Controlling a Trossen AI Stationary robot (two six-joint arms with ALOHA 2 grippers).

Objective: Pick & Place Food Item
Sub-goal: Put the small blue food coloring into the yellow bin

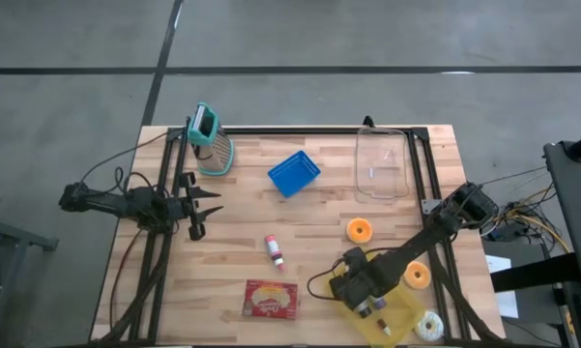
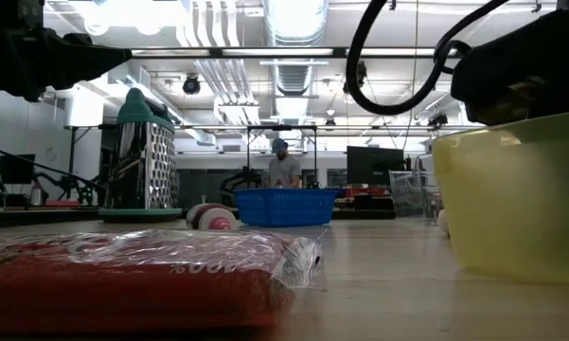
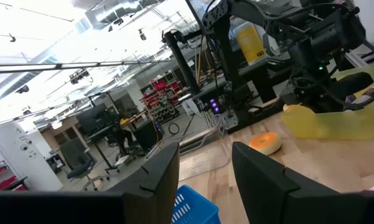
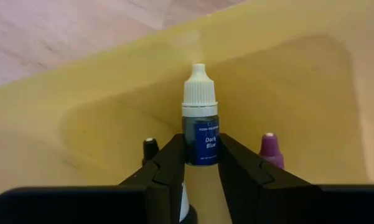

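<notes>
right gripper (image 4: 202,163) is clamped on the blue dropper bottle (image 4: 200,121), held over the yellow bin (image 1: 401,314) at 5 o'clock. release judged outstanding. left gripper (image 1: 205,203), fingers apart, parked at 9 o'clock.

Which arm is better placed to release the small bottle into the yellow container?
The right one. Its gripper holds the small dark-blue food-colouring bottle over the yellow plastic container. The left gripper waits open, far across the table.

right tool (image 1: 375,311) over yellow bin (image 1: 398,314)
</notes>
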